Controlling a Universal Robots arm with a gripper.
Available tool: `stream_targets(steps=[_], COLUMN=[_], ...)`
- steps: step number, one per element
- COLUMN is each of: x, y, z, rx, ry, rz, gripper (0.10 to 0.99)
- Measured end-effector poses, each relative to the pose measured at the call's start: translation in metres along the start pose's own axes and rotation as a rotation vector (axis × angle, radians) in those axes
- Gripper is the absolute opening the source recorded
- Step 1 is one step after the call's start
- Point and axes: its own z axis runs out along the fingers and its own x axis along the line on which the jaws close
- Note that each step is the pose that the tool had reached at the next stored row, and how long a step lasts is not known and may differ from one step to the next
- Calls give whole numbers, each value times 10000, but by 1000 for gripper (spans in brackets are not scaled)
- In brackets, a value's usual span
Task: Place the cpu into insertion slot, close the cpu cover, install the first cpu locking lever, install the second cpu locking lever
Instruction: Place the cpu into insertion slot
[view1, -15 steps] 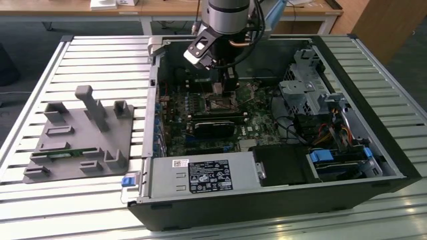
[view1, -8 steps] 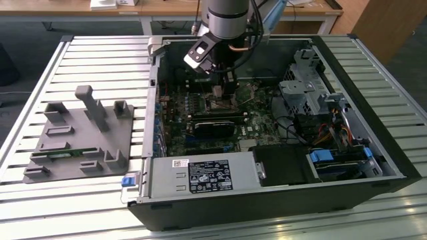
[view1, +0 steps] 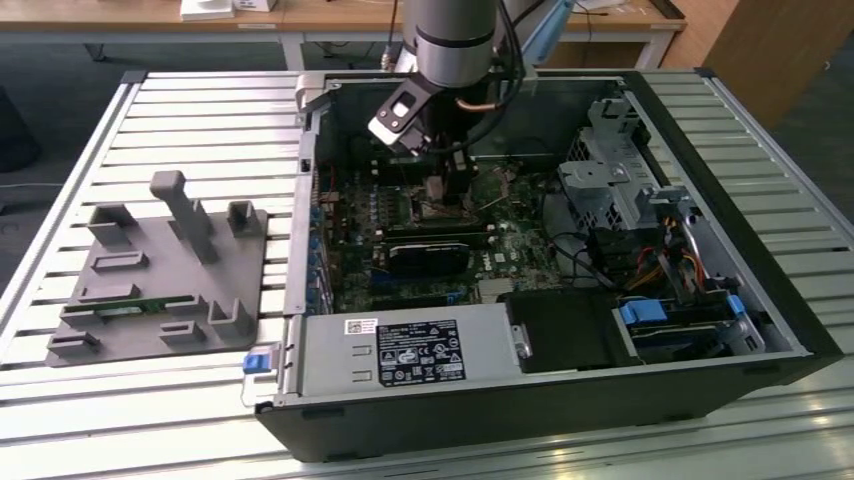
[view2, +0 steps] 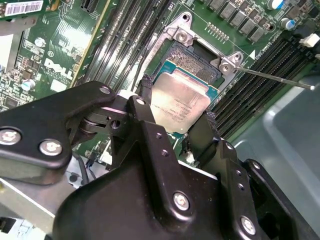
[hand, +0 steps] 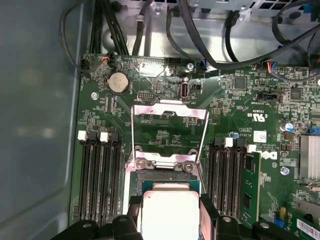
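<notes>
Where the arm (view1: 447, 40) reaches down into the open computer case (view1: 534, 425) on the slatted desk (view1: 200, 110), the exterior view shows its tip low over the motherboard (view1: 521, 250). A grey fixture (view1: 160, 270) lies well apart toward the exterior view's left.

The second wrist view shows the fingers (view2: 146, 90) clamped on two opposite edges of the cpu (view2: 180, 102), held over the insertion slot (view2: 192, 60). A thin lever (view2: 275, 77) juts out beside the slot.

The first wrist view shows the cpu cover (hand: 170, 111) swung open, lying beyond the slot.
</notes>
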Motion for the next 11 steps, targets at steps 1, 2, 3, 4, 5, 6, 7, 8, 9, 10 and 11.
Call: stream_targets(steps=[1, 2, 3, 4, 5, 6, 7, 8, 9, 10, 11], x=[0, 0, 0, 2, 3, 3, 4, 5, 6, 7, 8], y=[0, -1, -1, -1, -1, -2, -2, -2, -2, -2, -3], z=[8, 17, 26, 39, 52, 66, 81, 99, 114, 129, 145], rx=[0, 1, 0, 1, 2, 2, 3, 4, 5, 5, 5], ry=[-1, -1, -1, -1, -1, -1, -1, -1, -1, -2, -2], rz=[0, 0, 0, 0, -1, 0, 1, 7, 23, 31, 31], gripper=[541, 541, 541, 541, 541, 541, 541, 541, 541, 541, 541])
